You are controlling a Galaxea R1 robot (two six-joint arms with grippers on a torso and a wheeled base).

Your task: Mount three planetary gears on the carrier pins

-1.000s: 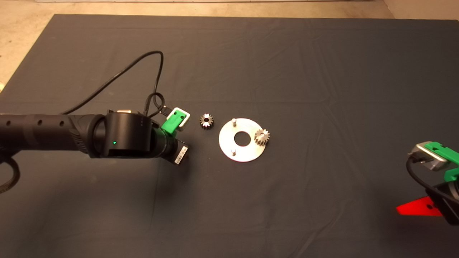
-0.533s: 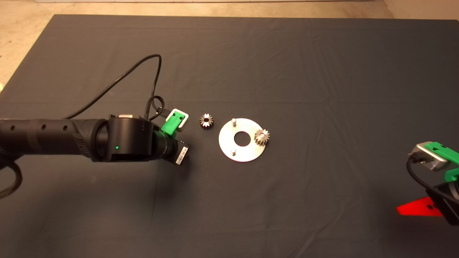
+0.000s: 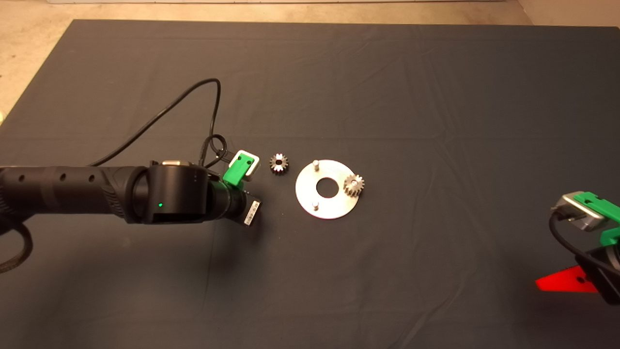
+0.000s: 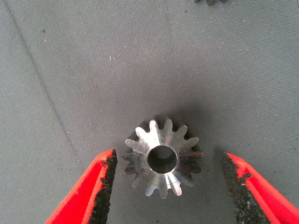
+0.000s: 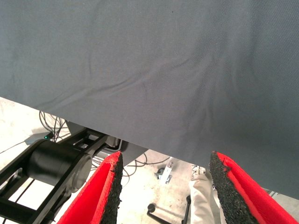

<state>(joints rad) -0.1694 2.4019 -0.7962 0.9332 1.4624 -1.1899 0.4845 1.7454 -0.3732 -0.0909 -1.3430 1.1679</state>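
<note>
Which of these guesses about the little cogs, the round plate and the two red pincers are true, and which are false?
1. One small dark-grey toothed metal gear already sits on a peg of the flat round silver disc. True.
2. All three short silver pegs carry gears. False: two pegs are bare.
3. The left pincer stands open around a second loose gear lying on the dark mat. True.
4. The right pincer grips a gear. False: it is open, holds nothing and is parked at the mat's edge.
5. Another loose gear lies on the mat beside the disc. True.
</note>
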